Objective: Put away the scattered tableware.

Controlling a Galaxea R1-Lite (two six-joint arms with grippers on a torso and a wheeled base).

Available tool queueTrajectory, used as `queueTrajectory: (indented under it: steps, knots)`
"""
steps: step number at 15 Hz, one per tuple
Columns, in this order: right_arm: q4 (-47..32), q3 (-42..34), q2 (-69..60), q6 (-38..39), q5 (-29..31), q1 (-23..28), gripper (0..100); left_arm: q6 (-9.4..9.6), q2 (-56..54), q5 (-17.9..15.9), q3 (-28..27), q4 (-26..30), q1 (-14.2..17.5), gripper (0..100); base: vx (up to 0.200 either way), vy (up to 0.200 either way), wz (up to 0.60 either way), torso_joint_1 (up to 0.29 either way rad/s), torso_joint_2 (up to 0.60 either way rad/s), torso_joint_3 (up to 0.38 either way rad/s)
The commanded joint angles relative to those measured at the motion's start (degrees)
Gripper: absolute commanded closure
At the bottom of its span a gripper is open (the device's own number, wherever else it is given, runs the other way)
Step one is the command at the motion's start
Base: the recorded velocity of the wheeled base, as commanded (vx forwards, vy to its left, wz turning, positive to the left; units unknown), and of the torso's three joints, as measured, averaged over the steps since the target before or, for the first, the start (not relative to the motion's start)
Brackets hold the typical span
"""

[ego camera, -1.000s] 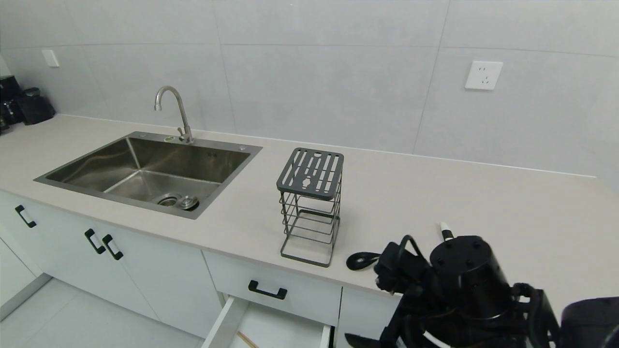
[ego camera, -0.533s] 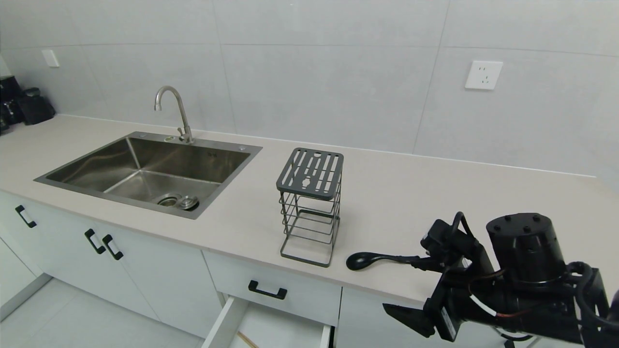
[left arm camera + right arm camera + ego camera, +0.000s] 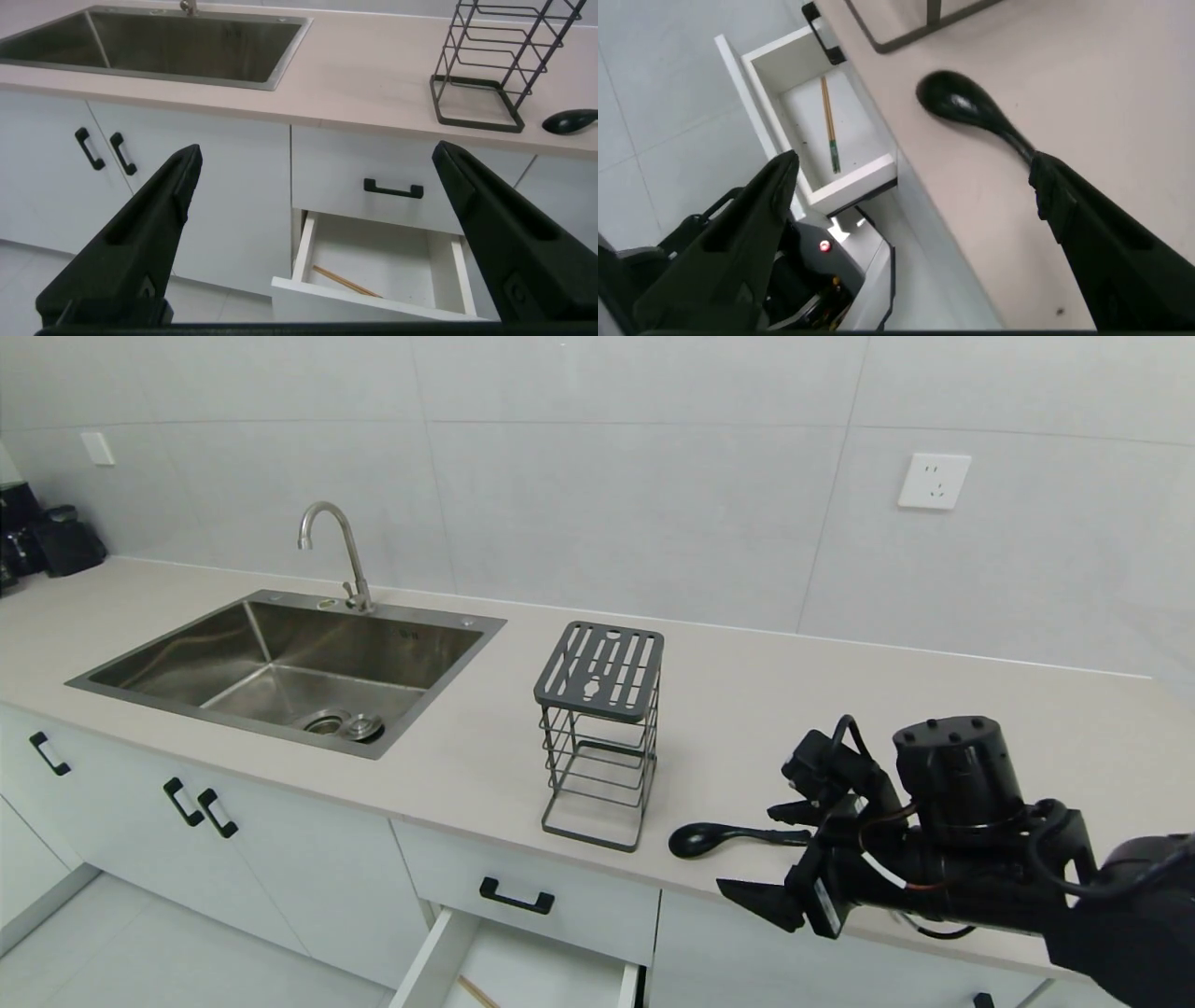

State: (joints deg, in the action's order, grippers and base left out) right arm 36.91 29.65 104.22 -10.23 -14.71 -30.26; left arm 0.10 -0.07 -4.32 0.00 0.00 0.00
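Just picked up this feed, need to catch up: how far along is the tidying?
Done: the drawer is open with a chopstick inside. In hand: nothing; the right gripper, fingers open, is at the spoon handle on the counter. Left: grasp the spoon and put it away.

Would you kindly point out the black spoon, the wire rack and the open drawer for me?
black spoon (image 3: 957,98), right wrist view, on its bowl.
wire rack (image 3: 588,709), head view, on the front edge of its slotted top plate.
open drawer (image 3: 402,261), left wrist view, on its bare floor.
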Motion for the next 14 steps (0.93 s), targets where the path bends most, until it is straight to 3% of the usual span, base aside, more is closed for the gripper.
queueTrajectory:
  steps: [1, 14]
  knots:
    - [0.44, 1.47, 5.65, -1.73, -1.28, 2.57, 0, -0.01, 0.07, 0.01, 0.0, 0.0, 0.0, 0, 0.0, 0.0, 0.0, 0.0, 0.0, 0.0]
    - [0.53, 5.51, 13.03, -3.83, -1.02, 7.23, 0, -0.01, 0.07, 0.01, 0.0, 0.0, 0.0, 0, 0.0, 0.0, 0.0, 0.0, 0.0, 0.0]
